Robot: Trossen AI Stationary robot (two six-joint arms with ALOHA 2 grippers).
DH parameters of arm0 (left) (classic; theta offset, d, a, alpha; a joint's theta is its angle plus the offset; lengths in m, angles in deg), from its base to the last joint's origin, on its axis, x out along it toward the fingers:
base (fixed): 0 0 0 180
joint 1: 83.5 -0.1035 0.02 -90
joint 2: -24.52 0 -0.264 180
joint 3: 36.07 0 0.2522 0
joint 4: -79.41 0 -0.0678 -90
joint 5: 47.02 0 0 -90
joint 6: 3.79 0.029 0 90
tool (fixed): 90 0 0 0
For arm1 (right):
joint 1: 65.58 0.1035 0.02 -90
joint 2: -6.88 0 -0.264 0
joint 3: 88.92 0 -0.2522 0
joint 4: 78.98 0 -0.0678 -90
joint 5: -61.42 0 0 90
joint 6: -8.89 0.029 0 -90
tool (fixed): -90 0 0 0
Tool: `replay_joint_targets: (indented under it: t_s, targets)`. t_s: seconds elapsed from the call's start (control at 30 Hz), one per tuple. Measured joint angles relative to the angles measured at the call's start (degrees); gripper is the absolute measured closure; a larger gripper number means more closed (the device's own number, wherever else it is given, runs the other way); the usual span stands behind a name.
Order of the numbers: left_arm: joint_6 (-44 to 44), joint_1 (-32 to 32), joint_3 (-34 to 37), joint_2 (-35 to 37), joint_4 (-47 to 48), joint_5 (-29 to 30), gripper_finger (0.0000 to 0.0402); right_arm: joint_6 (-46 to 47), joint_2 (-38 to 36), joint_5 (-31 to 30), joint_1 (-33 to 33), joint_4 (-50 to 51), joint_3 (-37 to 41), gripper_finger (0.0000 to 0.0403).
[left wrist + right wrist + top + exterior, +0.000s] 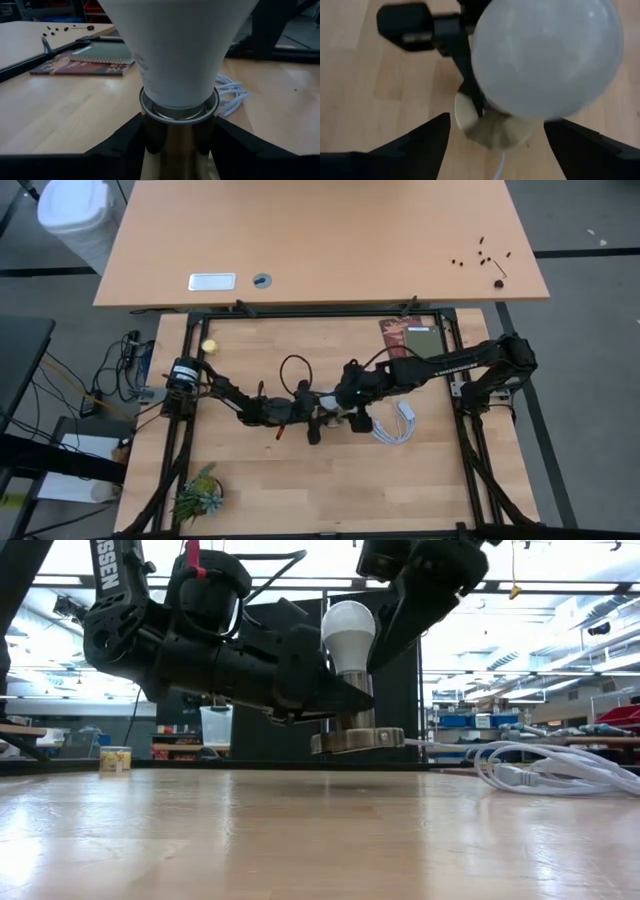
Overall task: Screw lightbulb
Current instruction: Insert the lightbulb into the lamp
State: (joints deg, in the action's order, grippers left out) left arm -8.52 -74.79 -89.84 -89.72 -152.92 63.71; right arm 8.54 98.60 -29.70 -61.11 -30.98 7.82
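From above, the lightbulb [335,412] is mostly hidden where the two dark arms meet near the middle of the counter [300,490]; only a small pale patch shows, so its shape cannot be read there. The left gripper [318,418] reaches in from nine o'clock and the right gripper [345,402] from two o'clock, with a coil of white cable [398,423] lying just beside them at three o'clock and a small yellow ball [210,346] well apart at ten o'clock. At counter level the lightbulb [347,635] stands upright, long axis vertical, dome toward twelve o'clock and narrow base down in the socket [357,738], whose round metal disc is lifted clear of the wood; the left gripper [345,700] grasps the socket's neck, while the right gripper's upper part is cut off by the frame edge. From the left wrist, the bulb's white cone [177,50] fills the picture with its dome cut off, its base seated in the metal collar [178,107] clasped between dark fingers [127,142]. From the right wrist, the frosted dome [547,57] points straight at the camera, hiding most of the socket disc [495,127]; the right gripper's fingers [410,145] stand spread on either side, released and clear of the bulb.
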Motion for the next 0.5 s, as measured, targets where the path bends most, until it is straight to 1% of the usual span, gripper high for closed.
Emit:
replay_joint_targets:
  t_s: [0.07,0.23,0.5]
  targets:
    - [0.0,0.0,0.0,0.0,0.8,0.0,0.021,-0.6,0.0,-0.6,0.3,2.2,-1.1,0.0063]
    - [-0.2,0.0,0.0,0.0,1.3,-2.6,0.021,-0.9,0.0,-1.1,0.4,6.7,-4.1,0.0052]
    - [1.4,0.0,0.0,0.0,1.3,-5.2,0.021,-2.2,0.3,-1.2,0.1,16.4,-10.3,0.005]
